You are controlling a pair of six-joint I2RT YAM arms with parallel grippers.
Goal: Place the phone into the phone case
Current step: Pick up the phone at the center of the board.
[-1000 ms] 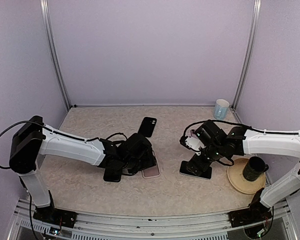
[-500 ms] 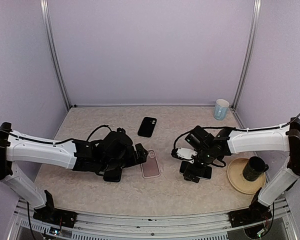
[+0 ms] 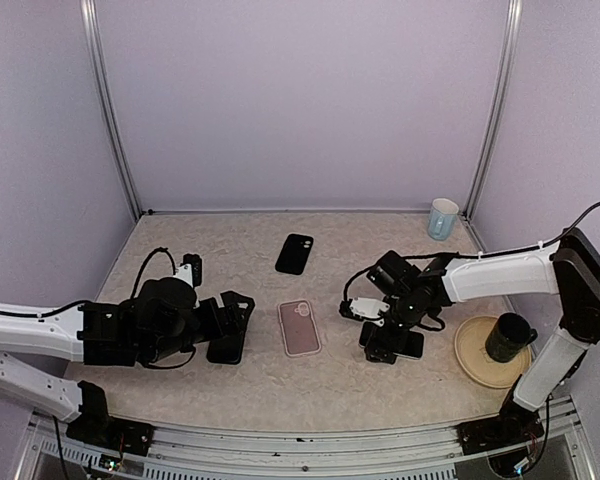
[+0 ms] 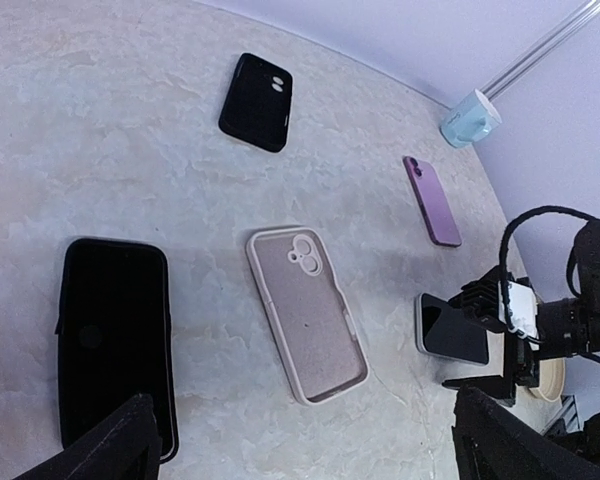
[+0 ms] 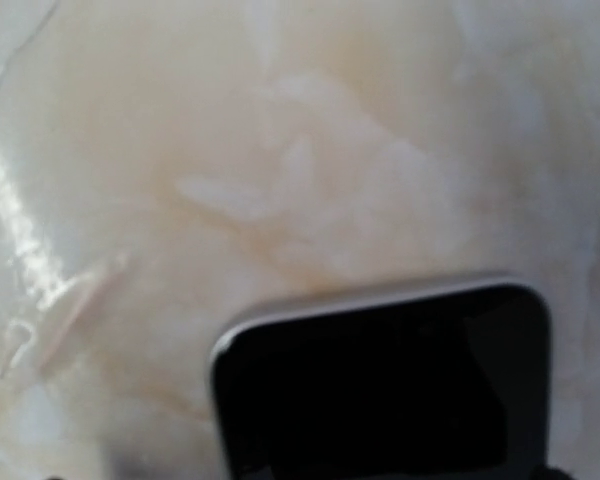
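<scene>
Top view: the left gripper point(image 3: 236, 318) hangs well above the left side of the table point(image 3: 380, 250), just beside a black phone point(image 3: 225, 349). The case point(image 3: 300, 328) lies flat, open side up, between the two arms. The right gripper point(image 3: 378, 343) is down at the left end of the phone point(image 3: 410, 345). That phone lies flat on the table to the right of the case, not touching it. There's a black case point(image 3: 295, 253) further back and a cup point(image 3: 442, 217) in the far right corner. A mug point(image 3: 508, 337) stands on a plate point(image 3: 480, 365).

Left wrist: the left jaws are spread wide with nothing between them, fingertips point(image 4: 120, 440) down in the bottom corners. The black phone is lower left and the case is in the middle. A purple phone point(image 4: 432, 187) lies beyond it, near the cup.

Right wrist: super close and blurry. All you get is the phone's rounded, pale-rimmed end on the marble. The right jaws are released, not clenched.
</scene>
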